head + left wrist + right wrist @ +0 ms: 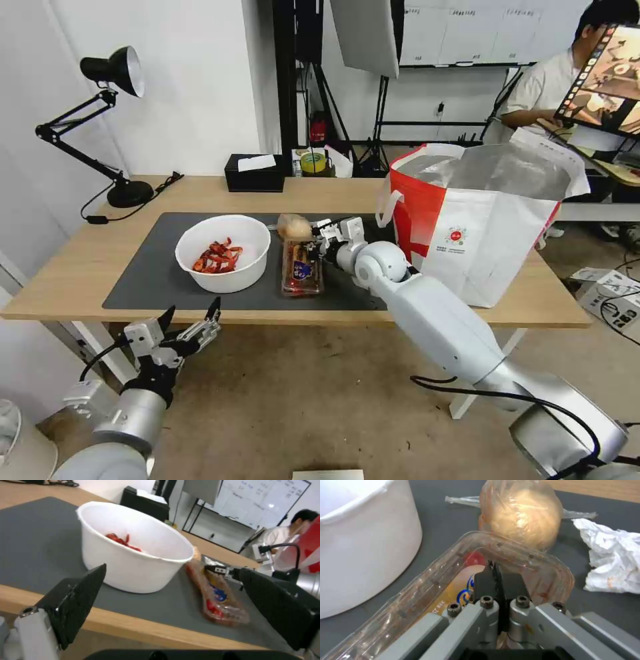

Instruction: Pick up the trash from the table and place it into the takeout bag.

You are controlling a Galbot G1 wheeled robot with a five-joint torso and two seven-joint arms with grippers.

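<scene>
On the table's [80, 267] dark mat stand the white bowl of red crayfish shells [223, 253] [133, 555] and, to its right, the clear clamshell tray [302, 268] [430, 590] [220, 597]. The small beige-filled bag [295, 228] [520, 520] lies just behind the tray. A crumpled tissue [613, 560] rests beside it. My right gripper [319, 245] [495, 576] is shut, its fingers pinched together on the tray's far end; the tray still lies on the mat. My left gripper [190, 319] [173, 570] hangs open in front of and above the table's front edge, facing the bowl. The takeout bag [480, 227] stands open at the table's right.
A black tissue box [254, 173] and a tape roll [312, 162] sit at the table's back edge. A black desk lamp [113, 120] stands at the back left. A person sits behind the bag, away from the table's things.
</scene>
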